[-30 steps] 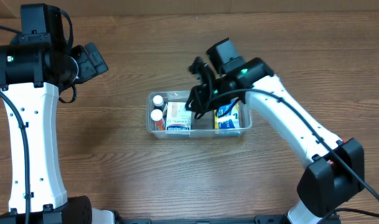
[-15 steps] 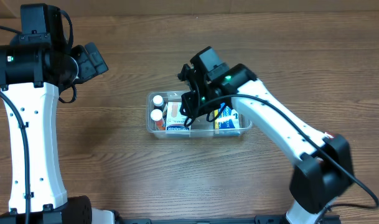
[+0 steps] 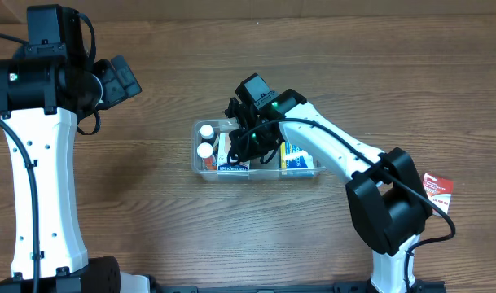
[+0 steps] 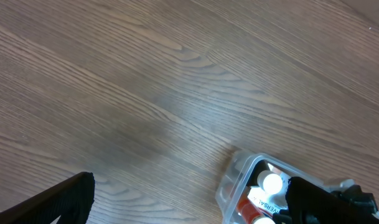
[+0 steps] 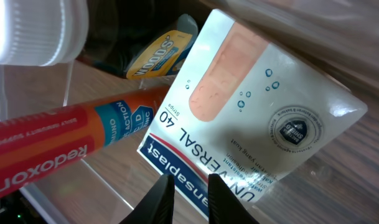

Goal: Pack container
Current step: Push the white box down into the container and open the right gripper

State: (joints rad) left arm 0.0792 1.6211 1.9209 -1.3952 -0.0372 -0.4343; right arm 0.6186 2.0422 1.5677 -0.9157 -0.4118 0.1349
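Container: you find it near the centre of the table, long side running left to right, with small items inside.
Right gripper: low over the container's left-middle part. Its fingers stand a narrow gap apart with nothing between them.
Under the right gripper: you see a tilted plaster box with an orange tube just beside it.
Left gripper: above the table, well left of the container. Its fingers are spread wide and hold nothing.
Red-and-white packet: on the table, well right of the container.
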